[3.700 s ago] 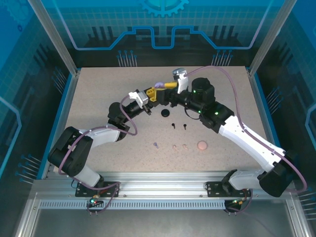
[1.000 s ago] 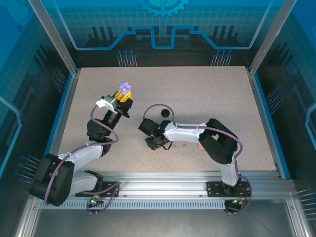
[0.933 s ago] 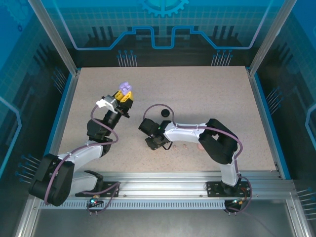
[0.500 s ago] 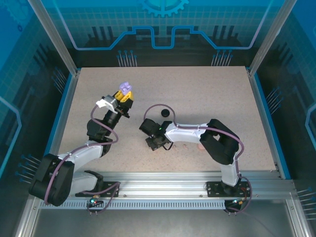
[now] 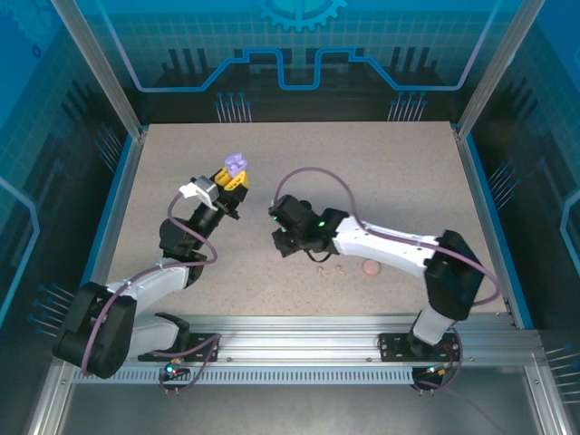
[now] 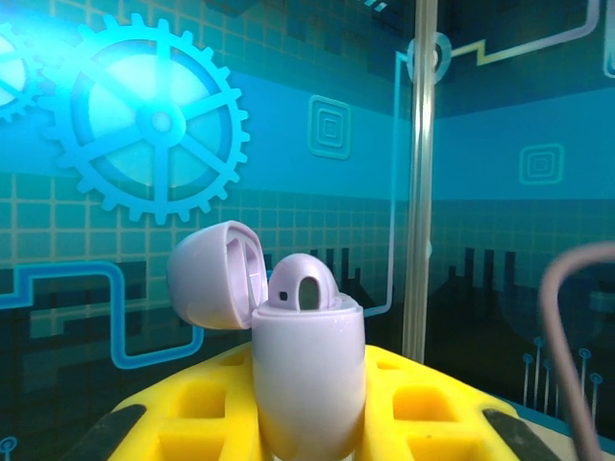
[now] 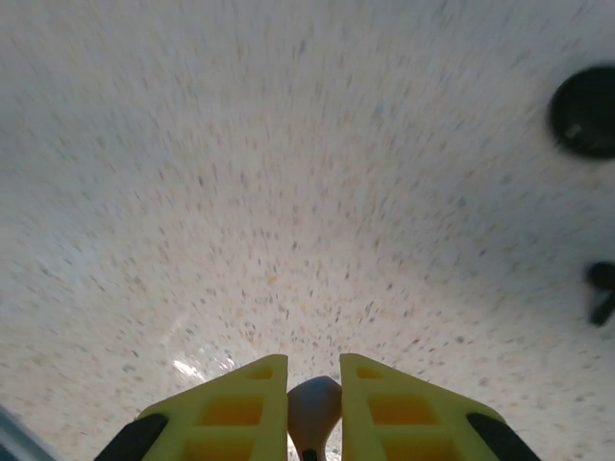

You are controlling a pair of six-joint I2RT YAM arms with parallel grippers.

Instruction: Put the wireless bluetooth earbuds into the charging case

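L fingers clamp round lilac plastic charging case upright, lid open; R fingers pinch tiny lilac stemmed earbud over speckled beige worktop — should approach stem-down, seat gently

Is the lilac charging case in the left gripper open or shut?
Open: the lilac case stands upright in the left gripper, its lid swung back to one side.

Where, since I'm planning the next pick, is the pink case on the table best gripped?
Probably across its rounded sides, coming straight down from above: the pink case lies low and round on the table, offering no handle or edge. Set the grip front-to-back, since the pink earbuds lie just to its left.
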